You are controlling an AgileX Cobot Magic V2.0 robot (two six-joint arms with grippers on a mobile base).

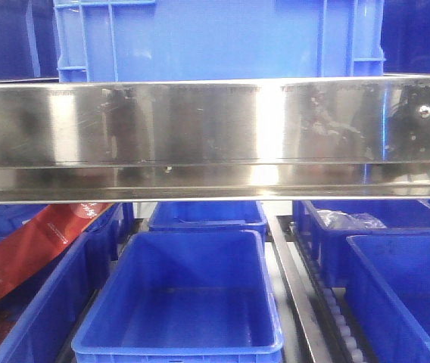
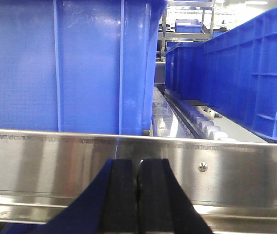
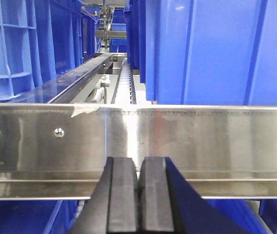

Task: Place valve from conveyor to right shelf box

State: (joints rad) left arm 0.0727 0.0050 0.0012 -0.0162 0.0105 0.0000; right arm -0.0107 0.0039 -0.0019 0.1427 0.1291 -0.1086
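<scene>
Here, your left gripper (image 2: 138, 195) and right gripper (image 3: 139, 200) both pressed closed, empty, before the steel rail (image 1: 215, 136), blue bins (image 1: 181, 302) beyond it, valve nowhere visible.

- Left pincer (image 2: 138, 195): two flat black fingers (image 2: 121, 195) with a matte, rubbery look and squared edges, side by side.
- Right pincer (image 3: 139, 200): the same build, two black slab-like fingers (image 3: 123, 200) with rounded upper corners.
- Dark sloping mounts flank both pairs.

blue bins (image 1: 181, 302), shiny silver shelf rail (image 1: 215, 136), red bag (image 1: 26, 249)
</scene>
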